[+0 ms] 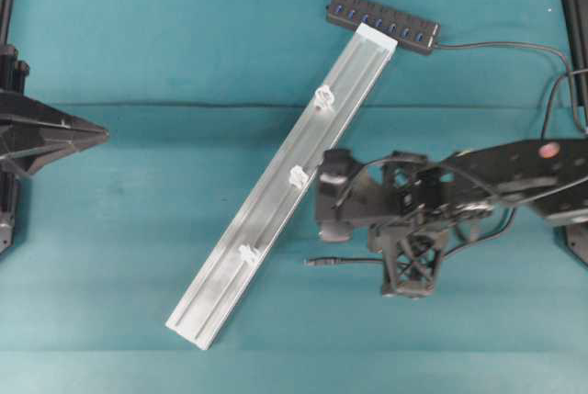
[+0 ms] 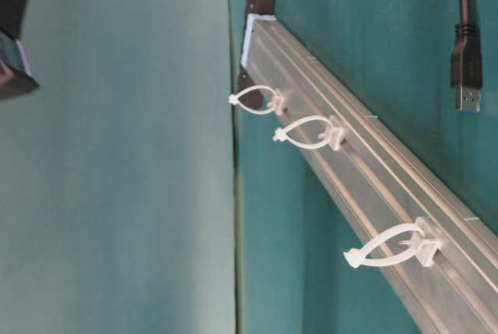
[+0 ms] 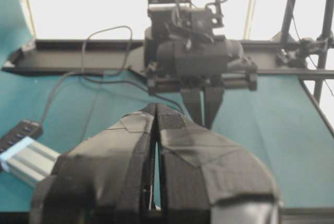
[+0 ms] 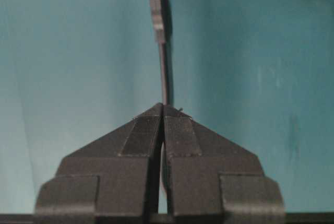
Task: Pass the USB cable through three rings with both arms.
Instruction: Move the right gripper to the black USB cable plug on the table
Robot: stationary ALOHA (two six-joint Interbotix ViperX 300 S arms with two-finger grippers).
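On the teal tabletop the silver rail runs from 7 o'clock to 1 o'clock in the overhead view. The three rings are spaced along it and nothing is threaded through them; the table-level view shows all three loops open. The rail's far end butts against a black hub. The USB cable lies flat at about 4 o'clock from the nearest ring, well apart from the rail. Its plug points toward 9 o'clock, and the cord vanishes under the right arm's frame. The right end effector has its tips pressed together, with only a hairline slit lower down. The cable emerges from just behind those tips and runs straight ahead to the blurred plug. Whether the tips touch or pinch the cord cannot be told, since they hide that stretch. The left end effector sits at the 9 o'clock edge, partly cut off, fully closed and holding nothing.
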